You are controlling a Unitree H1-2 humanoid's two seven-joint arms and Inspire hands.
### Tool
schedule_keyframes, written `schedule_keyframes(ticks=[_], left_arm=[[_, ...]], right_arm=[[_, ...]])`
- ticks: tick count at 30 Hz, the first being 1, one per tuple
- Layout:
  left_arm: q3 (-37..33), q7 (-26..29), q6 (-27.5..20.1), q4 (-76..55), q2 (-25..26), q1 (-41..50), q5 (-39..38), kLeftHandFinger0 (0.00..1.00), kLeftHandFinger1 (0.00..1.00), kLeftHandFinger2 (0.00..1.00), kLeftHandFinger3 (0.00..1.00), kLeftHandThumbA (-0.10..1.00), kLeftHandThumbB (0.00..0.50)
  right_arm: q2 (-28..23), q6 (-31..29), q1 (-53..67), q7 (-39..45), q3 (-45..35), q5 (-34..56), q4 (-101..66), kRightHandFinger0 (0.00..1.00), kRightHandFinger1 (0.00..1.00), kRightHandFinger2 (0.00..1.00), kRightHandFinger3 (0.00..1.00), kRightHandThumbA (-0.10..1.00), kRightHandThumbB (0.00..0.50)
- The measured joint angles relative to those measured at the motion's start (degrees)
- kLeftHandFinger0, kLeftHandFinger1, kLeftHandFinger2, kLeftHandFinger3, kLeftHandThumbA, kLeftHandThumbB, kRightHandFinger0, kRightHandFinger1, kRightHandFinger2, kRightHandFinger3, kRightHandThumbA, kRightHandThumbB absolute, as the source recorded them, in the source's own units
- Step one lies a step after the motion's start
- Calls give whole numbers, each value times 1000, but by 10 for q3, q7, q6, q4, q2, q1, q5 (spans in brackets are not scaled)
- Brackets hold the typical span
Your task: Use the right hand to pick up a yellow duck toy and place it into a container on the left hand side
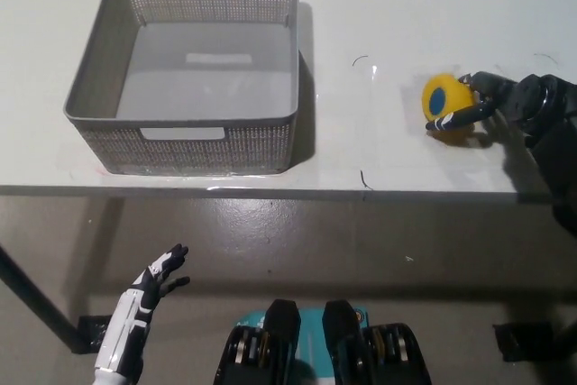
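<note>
1. Duck point(444, 101) sits on the table point(379, 6) at the right-centre of the frame, blue patch facing up and toward the camera. It reads as a rounded blob, so no clear long axis to align to.
2. Right hand point(505, 101) comes in from the right edge, directly beside the duck on its right side. One dark finger lies across the duck's lower front and others reach over its upper right, so the fingers wrap it partway and touch it.
3. Whether that grip is fully closed and carrying weight can't be told from this angle; the duck looks to be resting on the table, not lifted.
4. Key relation: container point(194, 69), a grey mesh basket, is in the upper left of the frame, well apart from the duck and left of it. Bare tabletop lies between them.
5. My read: the carry has to go straight left across the frame, and the duck must clear the basket's near right wall before release, so it needs height first.
6. Left hand point(153, 281) is white, at the lower left, below the table edge, fingers spread, holding nothing. It is nearer the basket but not involved.
7. Risk, as a guess: a round, smooth toy could squirt out of a partial wrap.
</note>
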Motion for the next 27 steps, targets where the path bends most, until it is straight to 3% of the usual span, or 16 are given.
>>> schedule_keyframes(ticks=[6,9,10,11,12,13,14,15,16,17,18,20,21,23,25,27], left_arm=[[0,0,0,0,2,0,0,837,870,919,1000,1000,162],[0,-1,-1,0,2,0,0,827,856,907,1000,1000,172],[0,0,-1,0,2,-1,1,823,849,901,1000,1000,175],[0,-1,-2,0,2,-1,1,822,847,899,1000,1000,177],[0,-1,-3,0,2,-2,2,817,835,892,1000,1000,176],[0,0,-3,0,1,-2,2,815,832,891,1000,1000,176],[0,0,-3,0,1,-2,2,814,829,889,1000,1000,174],[0,0,-3,0,1,-2,2,814,828,888,1000,1000,174],[0,0,-3,1,1,-2,2,809,823,883,1000,1000,166],[0,0,-3,1,1,-2,2,808,821,881,1000,1000,165],[0,0,-3,1,1,-2,2,799,812,874,1000,1000,158],[0,0,-3,1,1,-2,3,786,797,862,1000,1000,155],[0,0,-3,1,1,-2,3,778,786,853,1000,1000,157],[0,0,-3,1,1,-2,4,769,775,845,1000,1000,154],[0,0,-3,1,1,-2,5,753,747,821,1000,1000,164],[0,0,-3,1,1,-3,6,749,742,816,1000,1000,164]], right_arm=[[7,-23,-14,-10,9,0,47,1000,1000,1000,1000,867,475],[9,-32,-14,-23,8,1,54,1000,1000,1000,1000,776,478],[10,-34,-14,-28,7,2,55,1000,1000,1000,1000,755,453],[12,-37,-14,-37,4,4,58,888,918,1000,1000,696,411],[14,-39,-13,-47,2,5,59,785,850,976,1000,580,304],[15,-44,-11,-60,1,6,60,825,883,979,1000,514,296],[17,-49,-8,-73,0,7,59,210,224,394,630,84,216],[18,-54,-4,-93,-3,7,59,42,164,367,531,-47,183],[18,-57,-2,-105,-5,7,59,8,46,247,329,-89,121],[18,-61,-1,-120,-8,7,59,2,63,336,347,-98,129],[18,-65,1,-134,-11,8,59,0,259,584,429,-100,127],[18,-75,5,-166,-18,9,59,14,407,789,757,-100,134],[18,-80,8,-180,-21,10,59,59,492,849,818,-100,120],[19,-88,14,-204,-29,13,59,78,493,818,837,-100,118],[20,-98,20,-231,-36,15,59,6,420,767,818,-100,132],[21,-108,28,-256,-44,19,60,0,413,759,791,-100,136]])
